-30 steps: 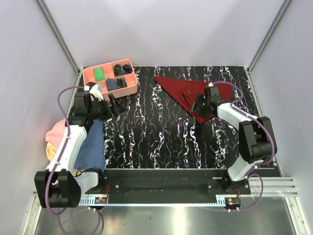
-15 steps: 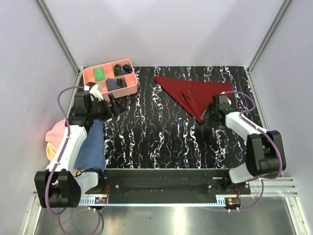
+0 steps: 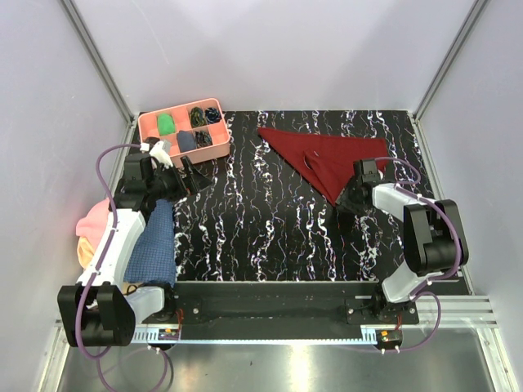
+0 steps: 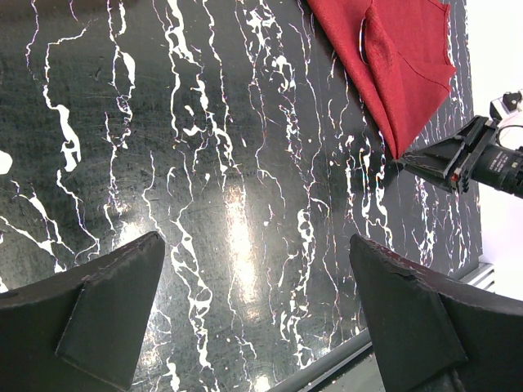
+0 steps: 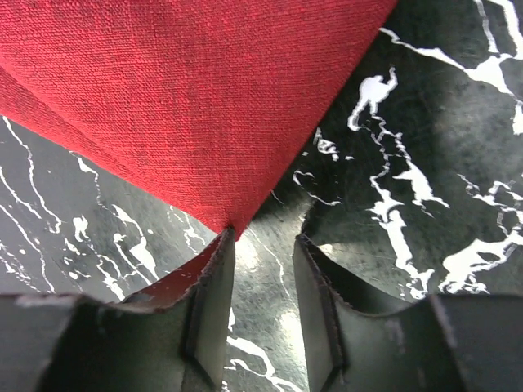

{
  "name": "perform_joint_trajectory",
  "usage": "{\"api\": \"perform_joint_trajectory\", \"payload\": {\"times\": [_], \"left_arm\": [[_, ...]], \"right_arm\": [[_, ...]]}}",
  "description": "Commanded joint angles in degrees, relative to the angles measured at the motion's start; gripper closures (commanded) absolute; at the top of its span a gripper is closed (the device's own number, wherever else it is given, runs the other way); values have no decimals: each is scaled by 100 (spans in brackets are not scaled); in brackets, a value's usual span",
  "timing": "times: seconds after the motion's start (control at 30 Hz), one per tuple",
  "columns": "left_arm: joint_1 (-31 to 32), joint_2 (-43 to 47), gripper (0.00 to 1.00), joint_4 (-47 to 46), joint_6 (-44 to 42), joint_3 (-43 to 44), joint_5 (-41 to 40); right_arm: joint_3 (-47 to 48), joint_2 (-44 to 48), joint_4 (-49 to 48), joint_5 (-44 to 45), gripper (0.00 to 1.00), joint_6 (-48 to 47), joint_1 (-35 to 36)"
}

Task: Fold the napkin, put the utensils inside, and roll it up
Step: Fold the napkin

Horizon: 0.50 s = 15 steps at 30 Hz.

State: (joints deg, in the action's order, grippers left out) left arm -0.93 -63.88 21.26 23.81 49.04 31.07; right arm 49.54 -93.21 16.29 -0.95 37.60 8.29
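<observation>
The dark red napkin lies folded into a triangle at the back right of the black marbled table; it also shows in the left wrist view. Its near corner touches the tip of my right gripper's left finger. My right gripper is low on the table, narrowly open, with nothing between the fingers. A thin dark curved sliver peeks from a fold in the napkin; no utensils show clearly. My left gripper is wide open and empty at the left, far from the napkin.
A pink compartment tray with small items stands at the back left. A blue checked cloth and a pink cloth lie under the left arm. Metal rails edge the table.
My right gripper has moved off the top of the napkin toward the near side and down to the napkin's near corner. The left arm has not moved.
</observation>
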Motion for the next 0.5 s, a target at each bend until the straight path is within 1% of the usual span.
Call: {"api": "perform_joint_trajectory", "payload": {"times": [0.0, 0.03, 0.1, 0.13, 0.17, 0.47], "left_arm": [[-21, -28, 1, -236, -17, -52, 31], [-13, -20, 1, -236, -17, -52, 31], [-21, -20, 1, -245, -17, -52, 22], [-21, -28, 1, -245, -17, -52, 22], [-21, -28, 1, -236, -17, -43, 31], [-13, -28, 1, -245, -17, -43, 48]], "right_arm": [[48, -92, -320, -116, 59, 150, 5], [21, -40, -355, -133, 60, 177, 5], [-5, 57, -390, -177, 60, 203, 5], [-6, 66, -390, -177, 58, 212, 5], [3, 57, -399, -169, 55, 186, 5], [276, -505, -399, -502, 54, 168, 5]]}}
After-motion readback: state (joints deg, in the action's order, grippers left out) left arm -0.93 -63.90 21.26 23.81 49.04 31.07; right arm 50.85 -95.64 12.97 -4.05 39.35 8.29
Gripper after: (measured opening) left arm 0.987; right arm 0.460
